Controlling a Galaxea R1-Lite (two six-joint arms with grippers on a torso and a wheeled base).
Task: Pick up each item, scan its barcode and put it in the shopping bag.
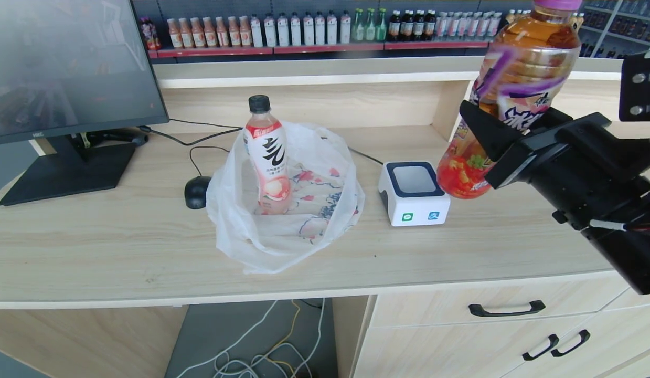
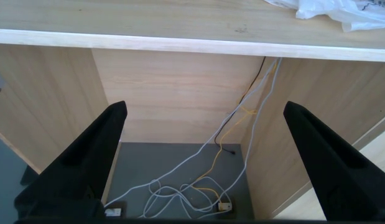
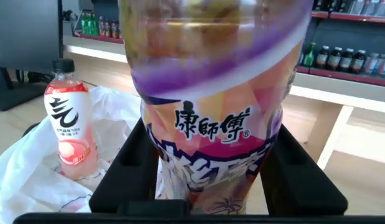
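My right gripper (image 1: 505, 134) is shut on a large tea bottle (image 1: 513, 89) with a purple label and cap, held tilted in the air just right of the white barcode scanner (image 1: 414, 193). The same tea bottle (image 3: 211, 112) stands close between the black fingers (image 3: 127, 162) in the right wrist view. A pink peach drink bottle (image 1: 266, 152) with a black cap stands upright inside the white plastic shopping bag (image 1: 304, 220) at the counter's middle. My left gripper (image 2: 204, 162) hangs open below the counter edge, holding nothing.
A monitor (image 1: 67, 68) on a black stand sits at the counter's left, with a black mouse (image 1: 196, 192) and cables beside the bag. Shelves of bottles (image 1: 325, 29) line the back. Drawers (image 1: 505, 310) lie under the counter's right; loose cables (image 2: 198, 186) lie on the floor.
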